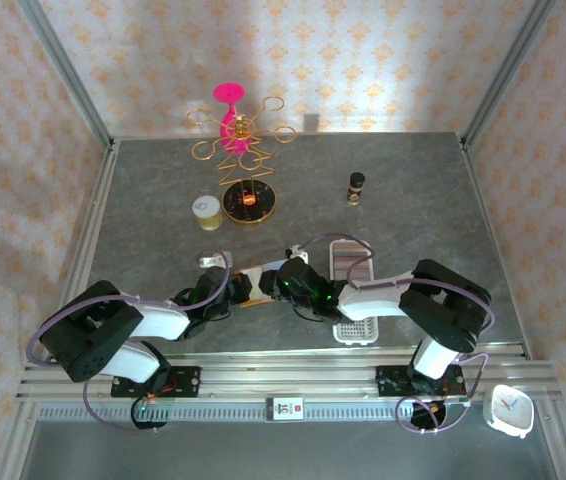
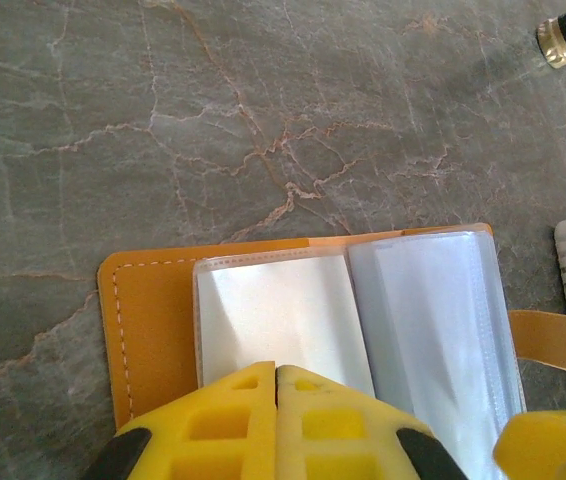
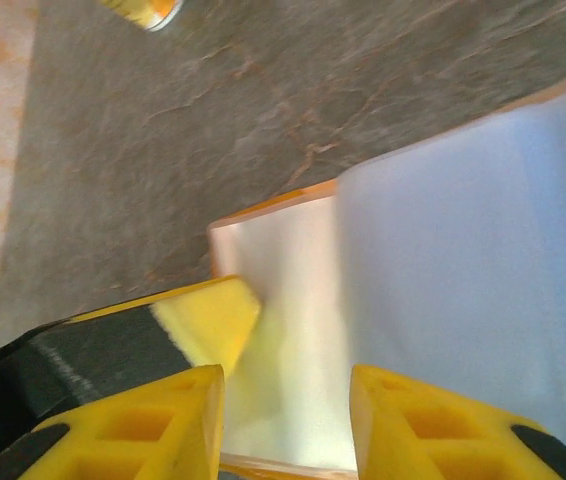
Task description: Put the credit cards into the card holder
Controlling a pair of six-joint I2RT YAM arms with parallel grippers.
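The card holder lies open on the table, orange with clear inner pockets, its closing tab sticking out to the right. My left gripper is shut, tips together with nothing between them, down on the near edge of the left pocket. My right gripper hovers open over the same pockets, next to a left fingertip. From above, both grippers meet over the card holder. A white cable clip sits on the arm just behind the left gripper.
A long white slotted tray sits right of the card holder, under the right arm. Farther back are a small dark bottle, a small round jar and a gold wire stand with a pink top.
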